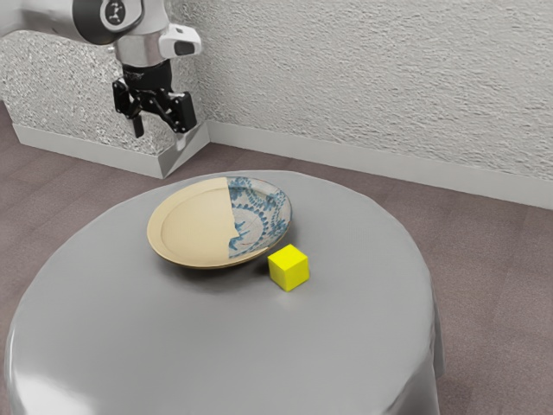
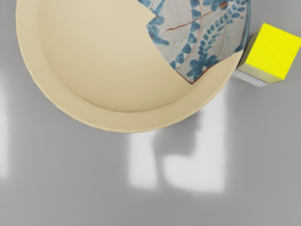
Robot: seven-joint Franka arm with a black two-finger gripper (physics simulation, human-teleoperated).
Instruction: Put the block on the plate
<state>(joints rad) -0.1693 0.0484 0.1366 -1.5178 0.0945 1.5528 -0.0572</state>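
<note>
1. Exterior view's got the black two-finger gripper (image 1: 160, 131) up above and off past the table's edge on the arm side, fingers spread, nothing between them. So yeah, claw's released.
2. Bright yellow cube-shaped block (image 1: 289, 268) is sitting on the round, glossy grey table (image 1: 216, 346), between the plate and the table's edge at the exterior view's right. Not on the plate, so 0 of 1 placed.
3. Big round cream plate with a blue-patterned patch (image 1: 192, 220) lies nearer the table's edge on the arm side. Block's right beside its rim; can't tell if they touch.
4. Next job, I reckon: get over the block and straddle it.
5. Main worry is that tight spot. A finger coming down on the plate side could hit the raised rim and tip or slide the plate, or shove the block away.
6. Coming in skewed to its faces might twist it loose too.
7. Later, lift too low and it'd snag the rim; let go too high and it could bounce off, imo.
</note>
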